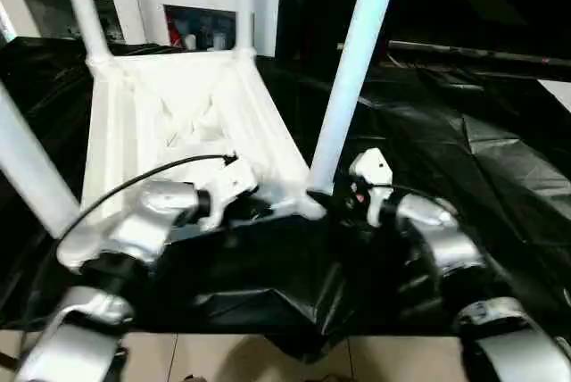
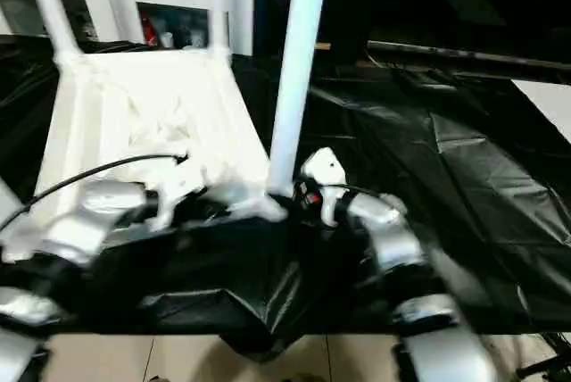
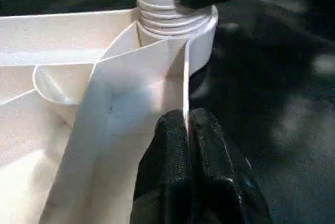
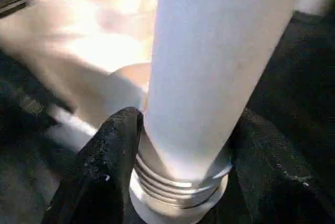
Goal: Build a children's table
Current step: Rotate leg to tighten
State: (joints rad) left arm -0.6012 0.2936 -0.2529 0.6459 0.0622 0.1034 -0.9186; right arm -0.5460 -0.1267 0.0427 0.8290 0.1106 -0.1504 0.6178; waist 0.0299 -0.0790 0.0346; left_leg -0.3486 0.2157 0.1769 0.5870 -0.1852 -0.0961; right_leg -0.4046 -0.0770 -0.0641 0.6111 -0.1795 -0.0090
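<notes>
Black-draped table (image 1: 464, 150): left gripper (image 3: 187, 124) pinched on tabletop (image 1: 178, 105) rim, right gripper (image 4: 183, 145) astride leg (image 1: 352, 70).

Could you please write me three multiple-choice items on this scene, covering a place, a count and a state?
1. Where is the right hand?
A) at the foot of the near right leg
B) on a far leg
C) resting on the black cloth, away from the table parts

2. How many legs stand in the tabletop?
A) two
B) three
C) four

3. What is the left hand doing?
A) hanging open
B) pinching the tabletop's rim wall
C) holding a loose leg

Answers: 1 A, it sits at that leg's threaded end; 2 C, one leg rises from each corner; 3 B, its black fingers are closed on the thin wall.
</notes>
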